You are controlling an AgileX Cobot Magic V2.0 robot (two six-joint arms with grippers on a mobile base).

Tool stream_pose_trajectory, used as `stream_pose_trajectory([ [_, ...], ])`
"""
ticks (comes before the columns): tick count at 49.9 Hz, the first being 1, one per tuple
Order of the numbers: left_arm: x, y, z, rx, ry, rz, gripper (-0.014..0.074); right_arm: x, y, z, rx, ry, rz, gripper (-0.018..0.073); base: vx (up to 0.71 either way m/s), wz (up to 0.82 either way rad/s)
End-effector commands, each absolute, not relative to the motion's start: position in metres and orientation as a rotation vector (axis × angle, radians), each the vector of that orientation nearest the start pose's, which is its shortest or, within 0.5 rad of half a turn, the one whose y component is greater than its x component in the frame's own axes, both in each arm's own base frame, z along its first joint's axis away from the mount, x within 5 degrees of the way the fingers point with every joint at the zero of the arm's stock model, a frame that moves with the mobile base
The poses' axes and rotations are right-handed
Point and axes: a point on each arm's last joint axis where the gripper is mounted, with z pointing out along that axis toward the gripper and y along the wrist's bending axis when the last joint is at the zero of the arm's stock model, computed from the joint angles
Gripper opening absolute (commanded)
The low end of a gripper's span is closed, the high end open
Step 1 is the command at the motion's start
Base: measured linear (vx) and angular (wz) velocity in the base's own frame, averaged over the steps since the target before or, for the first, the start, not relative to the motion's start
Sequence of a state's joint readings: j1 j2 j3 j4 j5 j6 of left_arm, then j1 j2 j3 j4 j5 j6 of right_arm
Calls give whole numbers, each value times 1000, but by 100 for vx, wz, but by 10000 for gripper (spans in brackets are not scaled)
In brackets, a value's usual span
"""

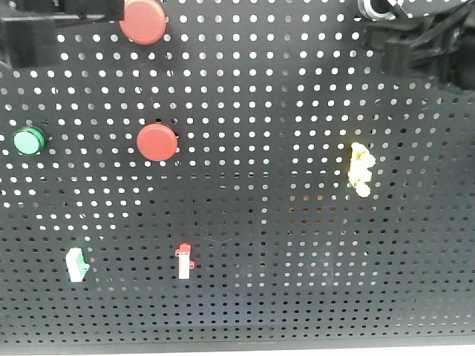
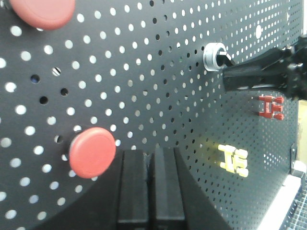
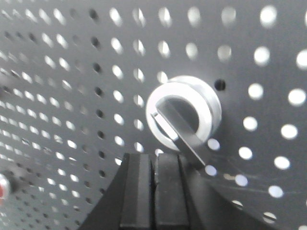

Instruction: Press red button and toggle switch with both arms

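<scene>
Board: black pegboard (image 1: 267, 245), full of small holes, fills every view; all the fittings sit on it.
Red buttons: two, one above the other. The upper red button (image 1: 145, 20) is at the top edge and the lower red button (image 1: 157, 142) is mid-left.
Switch: silver-ringed switch (image 3: 181, 115) with a dark lever slanting down to the right. In the front view only a bit of its ring shows, cut off by the top edge.
Left arm: left arm (image 1: 44, 30) is a dark block in the top left corner; its edge overlaps the left rim of the upper red button.
Left fingers: left fingers (image 2: 141, 167) are pressed together with nothing between them. A red button lies just to their left; contact is unclear from this angle.
Right arm: right arm (image 1: 419, 41) is a dark shape at top right, just beside the silver-ringed switch, hiding the holes behind it.
Right fingers: right fingers (image 3: 143, 167) are pressed together and hold nothing, directly under the silver-ringed switch. The lever's lower end runs just beside them.
Nearby, left: green button (image 1: 28, 140), level with the lower red button; green-and-white fitting (image 1: 76, 265) lower down.
Nearby, middle: red-and-white fitting (image 1: 183, 259), below the lower red button.
Nearby, right: yellow clip (image 1: 361, 169), well below the right arm; red clip (image 2: 271, 106), just under that arm in the left wrist view.
</scene>
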State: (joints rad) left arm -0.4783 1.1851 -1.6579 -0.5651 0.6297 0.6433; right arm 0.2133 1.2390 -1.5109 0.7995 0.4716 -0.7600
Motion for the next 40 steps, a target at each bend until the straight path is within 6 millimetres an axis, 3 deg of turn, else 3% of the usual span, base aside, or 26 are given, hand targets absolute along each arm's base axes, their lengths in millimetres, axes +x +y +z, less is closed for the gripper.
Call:
stream_pose_trajectory([
  [1,170,-118,568,665,1316,-508,1,240,66,539,-295,1356,320,-3,0,0],
  [15,171,-117,565,699,1344,-450,1,224,71,534,-404,1443,349,-3,0,0],
  [26,179,-108,551,658,1511,-335,1,190,58,519,-360,1453,274,-3,0,0],
  [34,180,-102,521,665,1600,-255,1,156,47,488,-355,1456,214,-3,0,0],
  [40,169,-96,482,664,1636,-248,1,123,39,462,-338,1437,201,-3,0,0],
])
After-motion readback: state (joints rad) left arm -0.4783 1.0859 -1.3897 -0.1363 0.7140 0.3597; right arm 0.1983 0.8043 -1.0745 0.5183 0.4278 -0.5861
